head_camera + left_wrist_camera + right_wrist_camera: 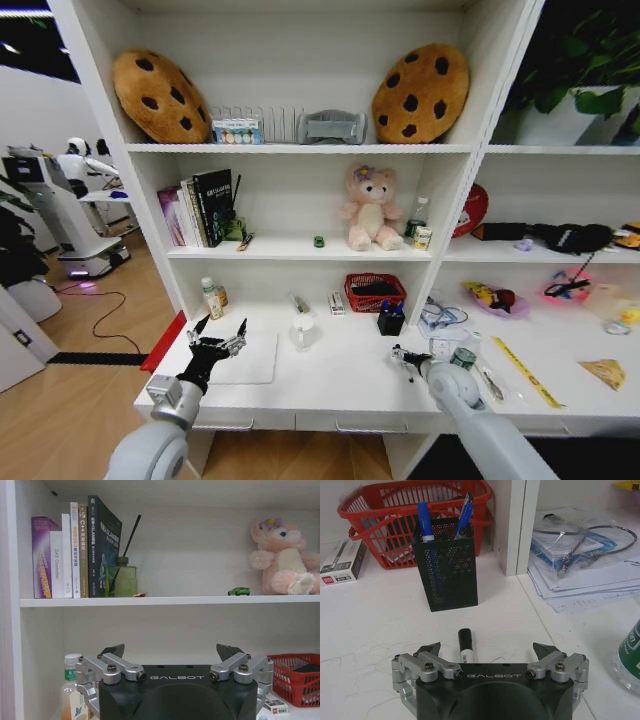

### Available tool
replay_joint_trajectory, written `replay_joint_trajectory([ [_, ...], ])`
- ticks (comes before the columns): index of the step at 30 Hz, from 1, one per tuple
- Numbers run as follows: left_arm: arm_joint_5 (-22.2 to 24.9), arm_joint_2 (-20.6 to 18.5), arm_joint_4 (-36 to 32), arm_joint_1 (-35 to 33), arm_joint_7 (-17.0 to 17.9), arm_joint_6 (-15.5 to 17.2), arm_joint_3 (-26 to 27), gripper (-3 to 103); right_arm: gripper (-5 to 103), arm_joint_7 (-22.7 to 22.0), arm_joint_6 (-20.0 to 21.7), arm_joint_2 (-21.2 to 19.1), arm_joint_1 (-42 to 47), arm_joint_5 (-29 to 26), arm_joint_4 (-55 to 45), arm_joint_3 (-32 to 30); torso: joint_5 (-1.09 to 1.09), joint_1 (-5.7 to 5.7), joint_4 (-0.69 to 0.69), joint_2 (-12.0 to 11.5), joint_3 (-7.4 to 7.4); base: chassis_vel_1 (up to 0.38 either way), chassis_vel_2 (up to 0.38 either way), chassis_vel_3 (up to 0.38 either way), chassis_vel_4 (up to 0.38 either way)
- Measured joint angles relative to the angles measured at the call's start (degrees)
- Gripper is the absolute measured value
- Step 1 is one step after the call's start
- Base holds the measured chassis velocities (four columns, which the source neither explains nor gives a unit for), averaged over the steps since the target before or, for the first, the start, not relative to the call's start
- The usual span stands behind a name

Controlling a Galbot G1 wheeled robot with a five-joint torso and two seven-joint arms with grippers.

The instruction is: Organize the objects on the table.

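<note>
On the white table (pixel 340 385) a slim white board (pixel 245 360) lies at the left. My left gripper (pixel 215 335) (pixel 171 651) hovers open over its far left corner, holding nothing. A white-capped bottle (pixel 211 298) (pixel 72 690) stands behind it. My right gripper (pixel 402 356) (pixel 487 648) stands open low over the table. A black marker pen (pixel 466 649) lies between its fingers, untouched. Beyond the marker is a black mesh pen holder (pixel 390 320) (pixel 447 565) with blue pens (pixel 424 520). A clear cup (pixel 302 330) stands mid-table. A tiny green toy car (pixel 319 241) (pixel 239 591) sits on the shelf above.
A red basket (pixel 375 292) (pixel 395 515) and a small box (pixel 342 562) stand behind the holder. Papers with a bagged cable (pixel 580 555) and a green-labelled can (pixel 462 357) (pixel 630 655) lie right of the shelf upright (pixel 515 525). Books (pixel 75 555) and a pink plush bear (pixel 371 208) fill the shelf.
</note>
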State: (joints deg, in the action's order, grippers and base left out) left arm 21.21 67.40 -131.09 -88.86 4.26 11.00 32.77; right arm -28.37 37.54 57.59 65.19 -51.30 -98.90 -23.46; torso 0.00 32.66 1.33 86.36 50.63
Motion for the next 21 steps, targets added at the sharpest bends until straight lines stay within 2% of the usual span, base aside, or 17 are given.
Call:
replay_joint_trajectory([
  [11,0.0,0.0,0.0,0.0,0.0,0.0,0.0,100,96,4.3,0.3,0.0,-0.3,0.5,1.1,0.3,0.0,0.0,0.0,0.0,0.0,0.0,0.0,0.0,0.0],
  [21,0.0,0.0,0.0,0.0,0.0,0.0,0.0,100,91,5.0,0.7,0.0,-0.2,0.6,1.6,0.1,0.0,0.0,0.0,0.0,0.0,0.0,0.0,0.0,0.0],
])
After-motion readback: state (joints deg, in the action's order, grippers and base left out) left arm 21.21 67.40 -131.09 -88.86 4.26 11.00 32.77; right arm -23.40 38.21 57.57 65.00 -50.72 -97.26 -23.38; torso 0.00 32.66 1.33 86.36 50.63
